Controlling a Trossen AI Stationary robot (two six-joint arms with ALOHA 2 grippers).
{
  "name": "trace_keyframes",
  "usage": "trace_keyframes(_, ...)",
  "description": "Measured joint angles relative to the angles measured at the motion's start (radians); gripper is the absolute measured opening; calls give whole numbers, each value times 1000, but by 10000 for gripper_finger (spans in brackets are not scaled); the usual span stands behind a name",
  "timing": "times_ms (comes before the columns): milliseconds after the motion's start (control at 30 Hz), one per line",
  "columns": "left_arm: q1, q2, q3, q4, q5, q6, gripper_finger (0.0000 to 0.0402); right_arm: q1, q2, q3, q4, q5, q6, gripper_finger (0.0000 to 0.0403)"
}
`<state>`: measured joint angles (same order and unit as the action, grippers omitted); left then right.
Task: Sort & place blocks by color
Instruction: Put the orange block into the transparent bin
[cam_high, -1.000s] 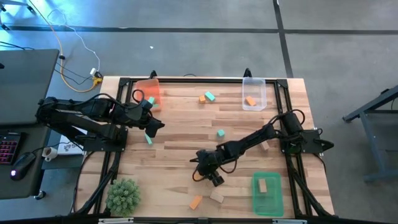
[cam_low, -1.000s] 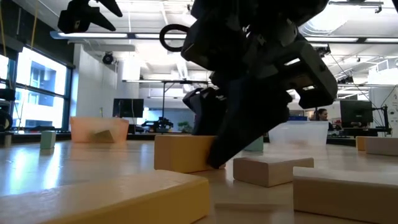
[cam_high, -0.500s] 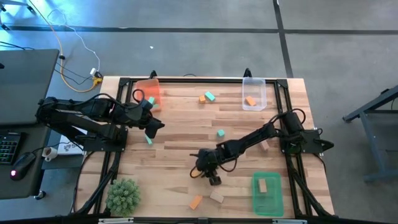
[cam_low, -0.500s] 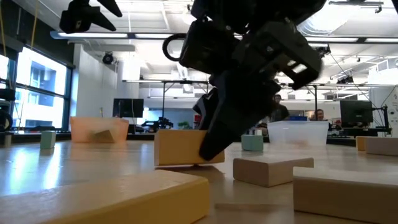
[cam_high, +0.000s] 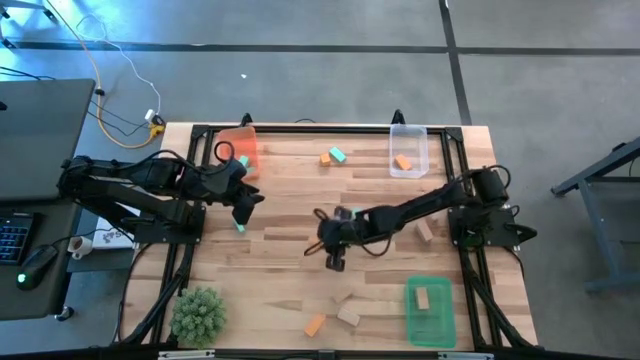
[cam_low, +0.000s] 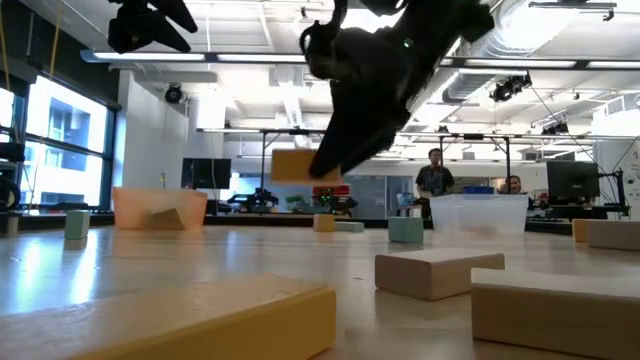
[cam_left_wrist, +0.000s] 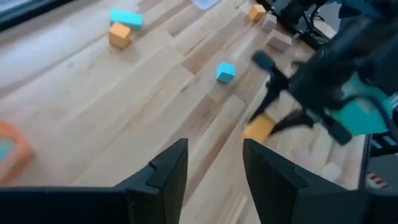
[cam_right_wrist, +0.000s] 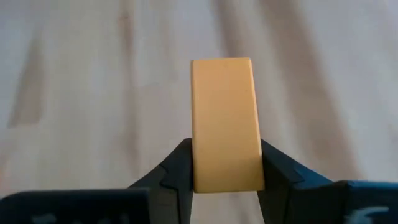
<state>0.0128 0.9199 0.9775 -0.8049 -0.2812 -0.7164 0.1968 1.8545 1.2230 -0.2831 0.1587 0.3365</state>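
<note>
Butcher-block table (cam_high: 290, 190) framed in black rail, carrying three trays: green tray (cam_high: 430, 312) near the front right with one tan block inside, clear tray (cam_high: 408, 150) at the back right holding an orange piece, orange tray (cam_high: 240, 150) at the back left.

Right arm now stretched across the table's middle, where a second ago it crouched low over the front. Right gripper (cam_right_wrist: 225, 171) clamped narrowly on an orange block (cam_right_wrist: 225, 124), which sat on the wood a moment earlier and now hangs clear of the surface in the low view. Pick complete, then; carry toward the clear tray judged to be next, at the back right.

Left gripper (cam_left_wrist: 214, 171) parted and empty, hovering near the table's left edge, just beside a teal block (cam_high: 240, 226).

Held block a cuboid, pinched across its narrow width near one end. Long axis running straight out along the fingers, free end pointing away from the wrist; roughly level in the low view.

Loose pieces left: teal cube (cam_high: 354, 214) mid-table, orange and teal pair (cam_high: 332, 156) at the back, tan and orange blocks (cam_high: 335, 318) at the front.
</note>
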Motion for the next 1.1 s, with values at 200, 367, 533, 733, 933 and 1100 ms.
trace_keyframes(200,0,0,0,0,0,100,141,-29,-116,0,-105,230,119,107)
trace_keyframes(367,0,0,0,1,0,183,141,-58,-218,0,-174,433,237,107)
trace_keyframes(533,0,0,0,1,0,291,141,-96,-307,1,-273,587,350,107)
trace_keyframes(733,9,0,0,12,-2,377,141,-176,-382,1,-413,700,461,107)
trace_keyframes(933,63,0,0,36,-30,414,141,-292,-406,1,-548,780,502,107)
trace_keyframes(1100,122,0,0,45,-45,408,141,-428,-394,1,-646,752,496,107)
